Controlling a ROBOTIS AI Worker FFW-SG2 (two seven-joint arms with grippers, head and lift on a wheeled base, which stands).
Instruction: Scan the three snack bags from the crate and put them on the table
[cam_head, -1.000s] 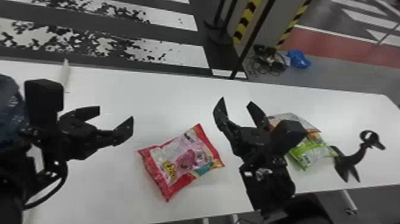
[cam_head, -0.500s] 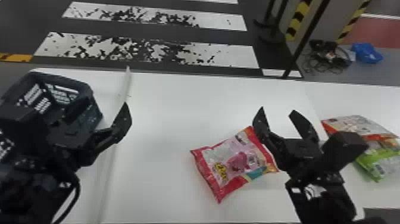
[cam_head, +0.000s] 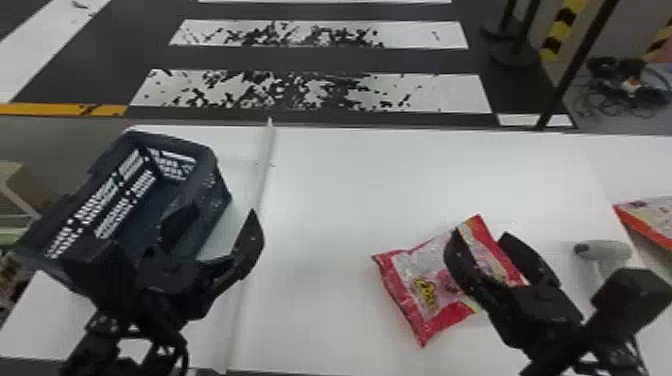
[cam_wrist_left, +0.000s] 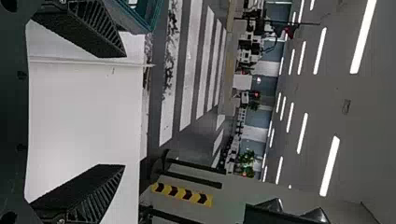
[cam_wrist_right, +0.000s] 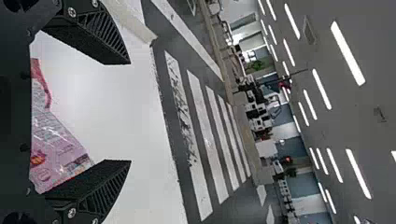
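More crate (cam_head: 176, 142) shows now; right of it, the red bag (cam_head: 410, 272) maybe needs scanning; left gripper (cam_head: 224, 213) and right gripper (cam_head: 480, 234) are wide open, empty

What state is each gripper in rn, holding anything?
Left gripper: open, empty.
Right gripper: open, empty, above the red bag.

There are two snack bags (cam_head: 410, 270), one crate (cam_head: 212, 182) and one grey scanner-like device (cam_head: 607, 249) in view.

The snack bag (cam_head: 429, 285) looks glossy plastic, the crate (cam_head: 212, 192) matt plastic.
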